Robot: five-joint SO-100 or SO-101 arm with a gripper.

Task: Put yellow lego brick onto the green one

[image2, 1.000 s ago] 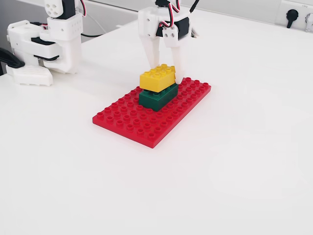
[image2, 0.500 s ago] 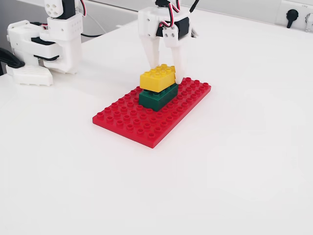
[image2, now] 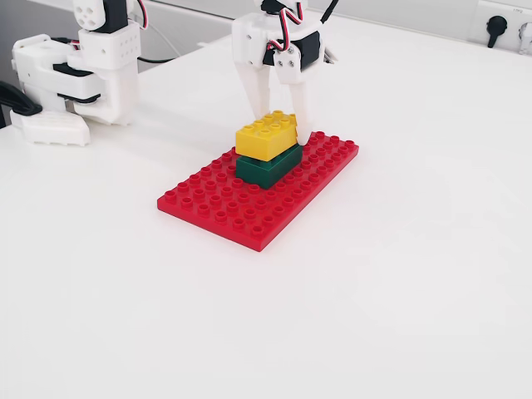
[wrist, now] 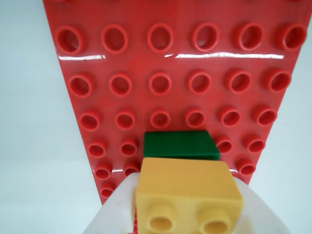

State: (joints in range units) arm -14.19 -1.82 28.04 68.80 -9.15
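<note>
Yellow brick [image2: 266,135] sat on green brick [image2: 268,165], end effector [image2: 276,126] gripping it; next, press down and release

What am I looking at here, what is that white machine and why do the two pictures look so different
It is a small white robot arm on a white table. The fixed view looks on from the side. The wrist view comes from a camera riding on the arm, looking down past its gripper. A flat red studded plate lies on the table, with a green brick on it. The jaws are closed on the yellow brick, which sits on the green one, slightly offset.
</note>
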